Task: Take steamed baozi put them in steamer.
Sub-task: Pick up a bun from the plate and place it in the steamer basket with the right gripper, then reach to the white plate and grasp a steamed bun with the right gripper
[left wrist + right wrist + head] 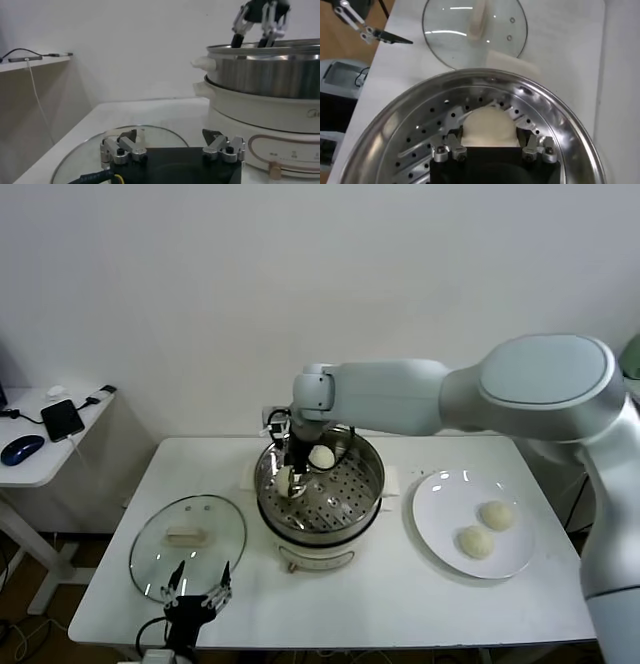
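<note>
The steel steamer (372, 476) stands mid-table on its cream base. My right gripper (290, 482) reaches down into its left side. In the right wrist view the right gripper (489, 134) is opening around a cream-white baozi (487, 125), low over the perforated tray (412, 142). A second baozi (322, 456) lies at the back of the tray. Two more baozi (496, 515) (475, 542) lie on the white plate (435, 519) to the right. My left gripper (198, 598) is open and empty, parked at the table's front edge.
A glass lid (188, 542) with a white handle lies flat left of the steamer, just beyond my left gripper (172, 137). The steamer's wall (265, 75) rises close on that gripper's right. A side table with a phone (62, 419) and a mouse stands far left.
</note>
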You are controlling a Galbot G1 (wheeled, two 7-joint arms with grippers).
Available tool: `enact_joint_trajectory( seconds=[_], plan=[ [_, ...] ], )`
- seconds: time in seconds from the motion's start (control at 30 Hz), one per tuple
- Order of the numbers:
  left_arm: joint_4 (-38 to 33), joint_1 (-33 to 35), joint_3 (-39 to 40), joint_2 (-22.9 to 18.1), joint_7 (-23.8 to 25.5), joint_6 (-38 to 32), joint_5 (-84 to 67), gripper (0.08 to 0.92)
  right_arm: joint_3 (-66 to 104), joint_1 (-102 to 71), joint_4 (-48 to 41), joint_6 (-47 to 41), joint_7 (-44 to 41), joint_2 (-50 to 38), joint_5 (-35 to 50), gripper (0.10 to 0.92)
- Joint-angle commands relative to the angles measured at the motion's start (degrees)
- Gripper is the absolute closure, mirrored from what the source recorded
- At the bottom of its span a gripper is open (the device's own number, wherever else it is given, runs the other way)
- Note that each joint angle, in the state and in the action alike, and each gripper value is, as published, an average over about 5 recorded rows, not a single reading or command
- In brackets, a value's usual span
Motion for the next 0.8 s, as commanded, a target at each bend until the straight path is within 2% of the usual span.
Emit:
enact_joint_trajectory(
  seconds=[0.03, 0.13, 0.27, 0.47, 0.67, 0.8],
  plan=[
    [0.0, 0.0, 0.0, 0.1, 0.0, 0.0, 0.0, 0.177, 1.5, -2.4, -2.9, 0.9, -0.2, 1.5, -1.1, 0.242],
    [-0.1, 0.1, 0.1, 0.2, 0.0, 0.0, 0.0, 0.177, 0.6, 1.2, -1.0, 3.0, -3.5, -0.8, -2.0, 0.208],
    [-0.3, 0.0, 0.2, 0.3, 0.0, 0.0, 0.0, 0.177, -0.7, 8.1, 3.1, 7.1, -9.9, -6.6, -3.1, 0.203],
    [-0.6, 0.0, 0.5, 0.5, 0.1, 0.0, 0.0, 0.177, -4.1, 19.6, 9.2, 12.8, -17.4, -22.4, -3.3, 0.202],
    [-0.6, -0.2, 0.6, 0.8, 0.1, 0.1, 0.0, 0.177, -16.1, 29.3, 20.9, 14.4, -17.5, -39.9, -12.2, 0.203],
    [-0.6, -0.6, 0.5, 0.9, 0.1, 0.3, -0.1, 0.177, -21.3, 26.5, 27.2, 14.6, -14.9, -50.7, -21.9, 0.202]
  ],
)
